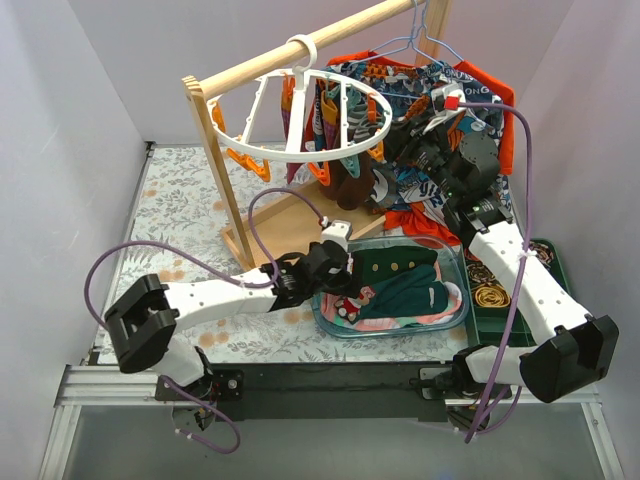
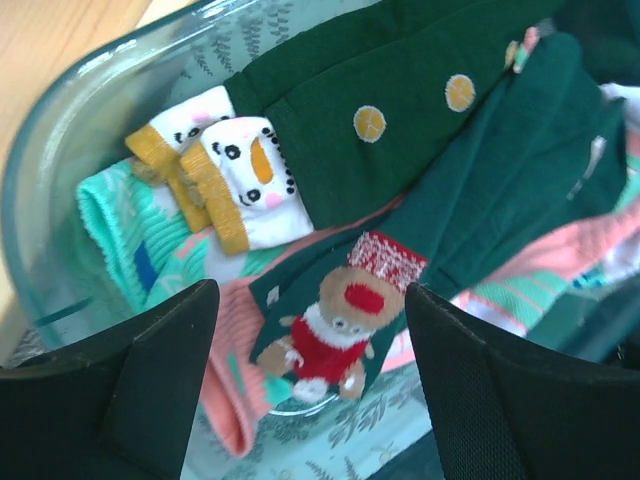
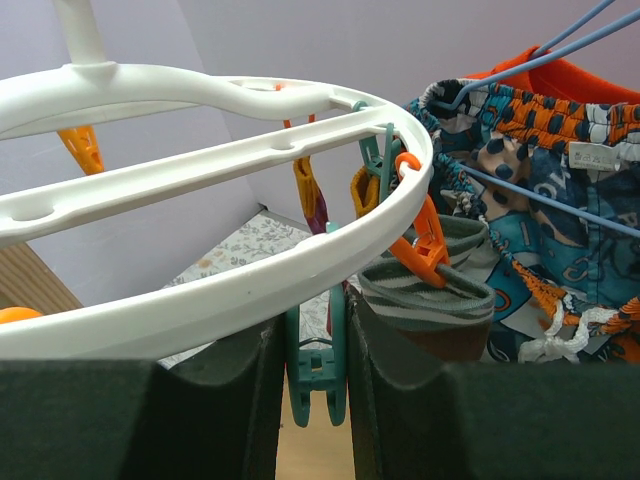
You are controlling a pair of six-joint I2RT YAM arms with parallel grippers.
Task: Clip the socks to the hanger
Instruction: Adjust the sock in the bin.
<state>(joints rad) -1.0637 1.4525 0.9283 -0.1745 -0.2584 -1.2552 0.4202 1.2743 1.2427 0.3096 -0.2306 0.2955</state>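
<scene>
The white ring hanger (image 1: 300, 155) hangs by its hook from the wooden rail, with orange pegs under it. A dark green sock with yellow dots (image 1: 395, 260) and a teal sock (image 1: 415, 295) with a reindeer lie in a glass tray (image 1: 330, 325). My left gripper (image 1: 340, 275) is open just above the tray's left end. In the left wrist view it (image 2: 310, 290) straddles the reindeer sock (image 2: 340, 320), beside the dotted sock (image 2: 390, 130). My right gripper (image 3: 315, 340) is shut on a teal peg (image 3: 315, 385) under the hanger rim (image 3: 250, 290).
A grey striped sock (image 3: 425, 290) hangs from an orange peg (image 3: 425, 245). The patterned shirt (image 1: 455, 100) hangs on a wire hanger behind my right arm. The wooden rail (image 1: 300, 50) stands on a post and base (image 1: 290, 220). A green tray (image 1: 495, 300) sits at right.
</scene>
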